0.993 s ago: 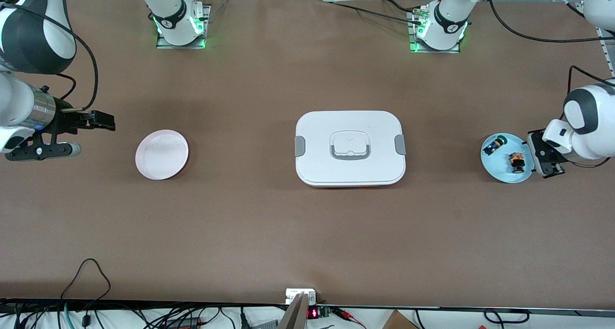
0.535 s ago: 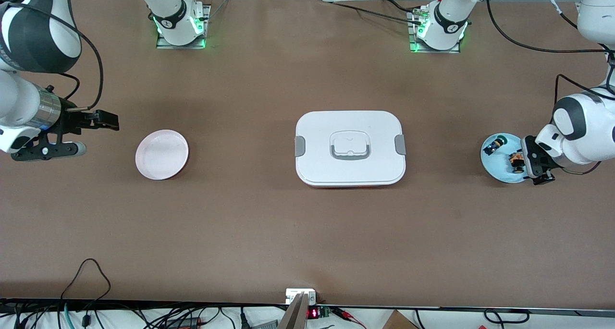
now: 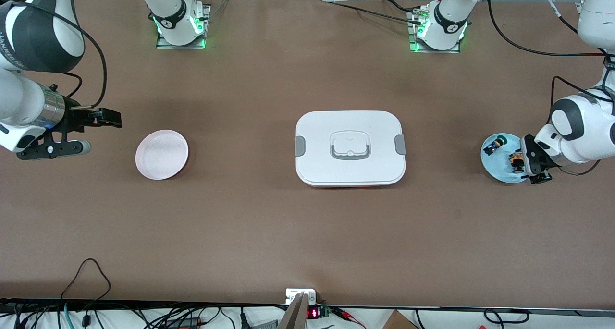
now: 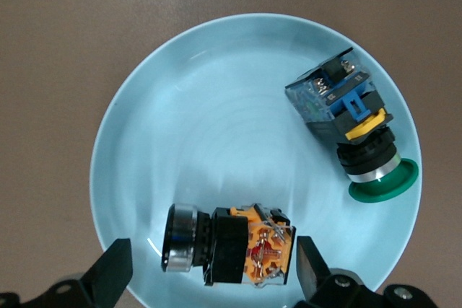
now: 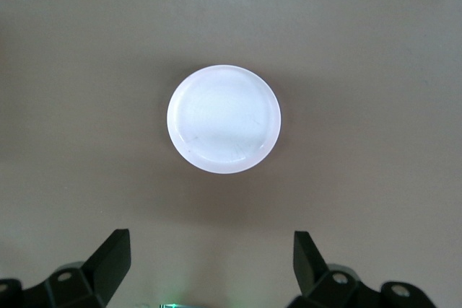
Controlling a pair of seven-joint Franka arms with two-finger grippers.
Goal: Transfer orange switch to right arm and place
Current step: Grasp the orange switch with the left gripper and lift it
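The orange switch [image 3: 516, 161] lies on its side in a light blue plate [image 3: 497, 169] at the left arm's end of the table. In the left wrist view the orange switch [image 4: 238, 250] shows a black body, a silver ring and an orange back, on the blue plate [image 4: 216, 120]. My left gripper [image 3: 532, 164] is open just over it, with one finger on each side of the switch and not touching it; it also shows in the left wrist view [image 4: 213, 272]. My right gripper [image 3: 96, 134] is open and empty, over the table beside a pink plate [image 3: 162, 154].
A blue-and-black part with a green cap [image 4: 346, 120] lies in the same blue plate. A white lidded box [image 3: 350, 148] stands mid-table. The pink plate [image 5: 224, 119] holds nothing and lies ahead of my right gripper [image 5: 209, 265].
My left gripper has moved in over the blue plate and now straddles the orange switch. My right gripper has shifted slightly toward the pink plate.
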